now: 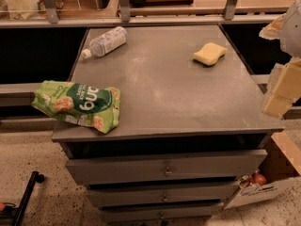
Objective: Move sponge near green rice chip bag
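Grey worktop [169, 93] carries the sponge [209, 53] at two o'clock, the bag [77, 106] at eight. The gripper [281, 91] hangs at three o'clock; I cannot tell how open. Approach step: it must reach the sponge.

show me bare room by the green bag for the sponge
The cabinet top is bare right of the green rice chip bag, through the middle to the front right corner, and between the bottle and the sponge. Crowded only at the front left corner. The gripper hangs beyond the right edge.
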Controlling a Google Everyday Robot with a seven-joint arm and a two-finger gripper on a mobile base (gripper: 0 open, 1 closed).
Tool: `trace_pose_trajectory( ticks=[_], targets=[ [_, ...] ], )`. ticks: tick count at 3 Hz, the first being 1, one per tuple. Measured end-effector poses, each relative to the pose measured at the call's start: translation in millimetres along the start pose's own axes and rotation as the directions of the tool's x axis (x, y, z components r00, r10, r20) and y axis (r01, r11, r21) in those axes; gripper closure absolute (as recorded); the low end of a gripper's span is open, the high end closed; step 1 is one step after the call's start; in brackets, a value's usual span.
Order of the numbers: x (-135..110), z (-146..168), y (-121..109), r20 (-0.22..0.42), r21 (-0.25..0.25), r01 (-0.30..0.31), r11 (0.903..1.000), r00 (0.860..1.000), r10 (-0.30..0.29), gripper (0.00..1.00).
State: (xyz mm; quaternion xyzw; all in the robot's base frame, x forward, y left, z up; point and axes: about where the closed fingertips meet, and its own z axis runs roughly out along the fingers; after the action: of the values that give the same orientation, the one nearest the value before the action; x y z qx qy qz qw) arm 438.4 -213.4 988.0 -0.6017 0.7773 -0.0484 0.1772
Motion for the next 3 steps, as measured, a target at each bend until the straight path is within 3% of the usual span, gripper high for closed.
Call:
trace_pose_trajectory(
  ticks=[1, 3],
  targets=[
    [0.7, -1.7, -3.5, 0.001, 0.015, -0.005, 0.9999, 1.000, 0.005, 0.00],
    [-4.4, 7.8, -78.4, 0.077, 0.113, 0.008, 0.9936, 0.997, -0.017, 0.00]
  ],
)
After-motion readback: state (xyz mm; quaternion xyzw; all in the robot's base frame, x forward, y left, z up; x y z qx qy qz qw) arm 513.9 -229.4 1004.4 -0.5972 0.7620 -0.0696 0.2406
